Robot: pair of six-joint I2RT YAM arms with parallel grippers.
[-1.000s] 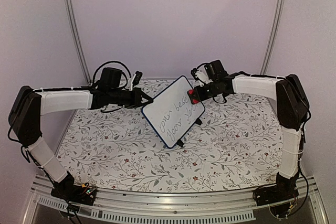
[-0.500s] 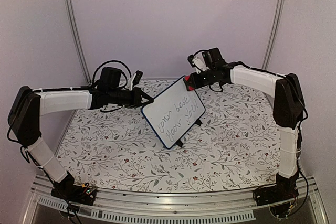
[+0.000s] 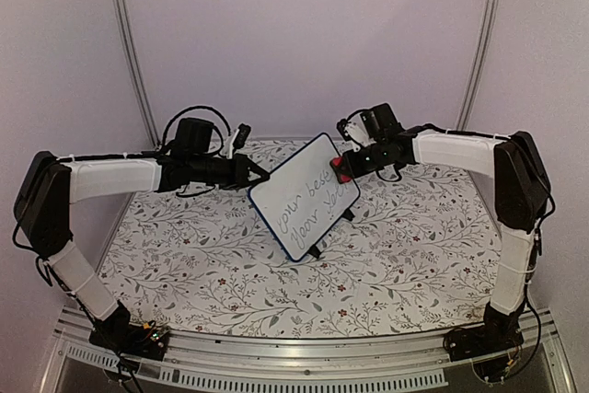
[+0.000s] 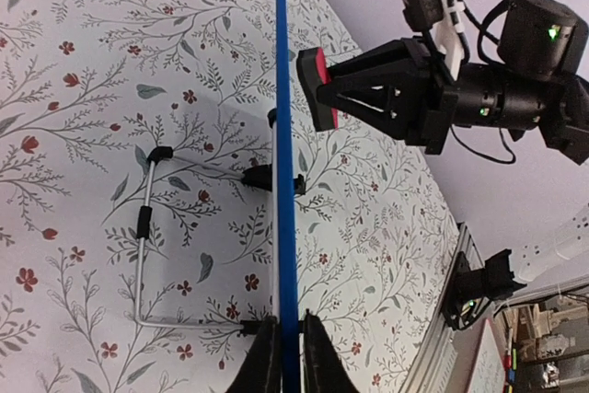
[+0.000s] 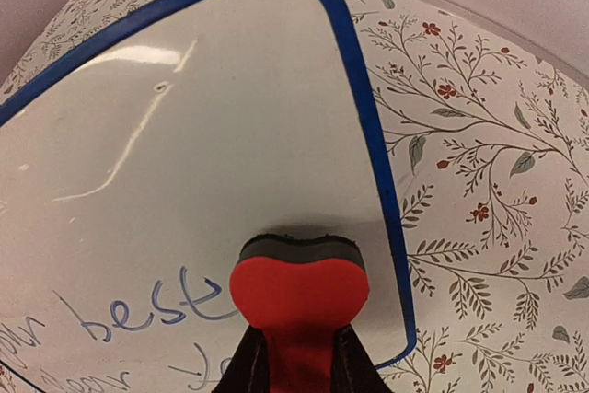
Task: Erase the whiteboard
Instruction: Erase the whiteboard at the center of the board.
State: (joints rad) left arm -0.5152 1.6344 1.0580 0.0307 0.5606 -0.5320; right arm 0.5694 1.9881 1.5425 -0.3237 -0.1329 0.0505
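The whiteboard (image 3: 302, 198) stands tilted in the middle of the table, blue-framed, with blue handwriting across its lower part. My left gripper (image 3: 255, 176) is shut on its left edge; in the left wrist view the whiteboard (image 4: 284, 135) shows edge-on, pinched between the two fingers of that gripper (image 4: 286, 342). My right gripper (image 3: 351, 166) is shut on a red eraser (image 3: 340, 170) at the board's upper right. In the right wrist view the eraser (image 5: 299, 284) has its dark felt face against the whiteboard (image 5: 184, 163), beside the word "best" (image 5: 152, 312), with the right gripper (image 5: 296, 361) below it.
A floral cloth (image 3: 414, 246) covers the table. A wire stand (image 4: 144, 227) and black feet (image 3: 316, 251) prop the board from behind. A metal rail (image 3: 294, 370) runs along the near edge, and two poles (image 3: 129, 43) rise at the back.
My right gripper rose with the eraser to the board's top corner, then came back down to its upper right side. The left gripper and the board stayed put.
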